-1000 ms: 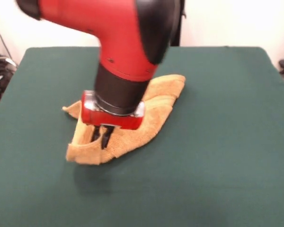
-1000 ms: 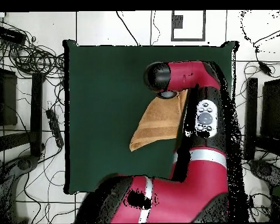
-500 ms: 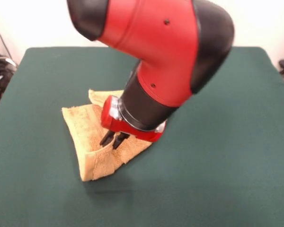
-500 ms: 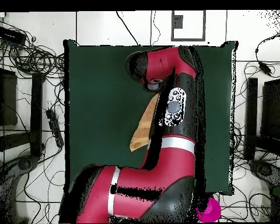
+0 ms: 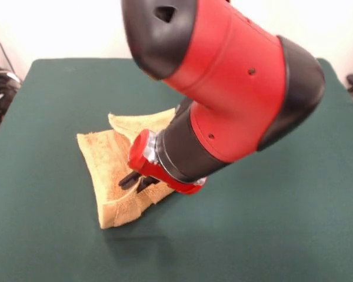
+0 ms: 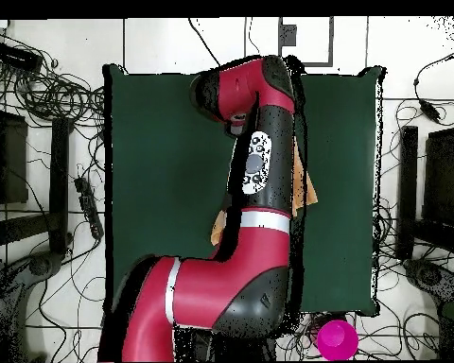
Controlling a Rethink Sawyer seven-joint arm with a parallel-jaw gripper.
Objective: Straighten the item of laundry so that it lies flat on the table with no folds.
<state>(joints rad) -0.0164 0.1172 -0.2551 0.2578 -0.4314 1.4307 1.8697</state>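
Observation:
The item of laundry (image 5: 109,170), an orange-tan terry towel, lies crumpled and folded over itself left of the middle of the green table (image 5: 270,229). One flap reaches toward the near edge and another corner pokes out behind the arm. My gripper (image 5: 136,180) comes down at a slant from the red wrist. Its black fingers are close together, pinching a raised fold of the towel. In the overhead view the arm hides the gripper and most of the towel. Only slivers of the towel (image 6: 310,192) show beside the arm on the table (image 6: 155,142).
A pink cup (image 6: 337,338) stands off the table near the robot's base. Cables and dark equipment (image 6: 42,85) lie on the floor around the table. The bulky red arm (image 5: 235,88) overhangs the table's middle.
The arm has swung across and the wrist has tilted further. The towel was opened out wider on the left, with folds remaining, then barely moved in the last half second.

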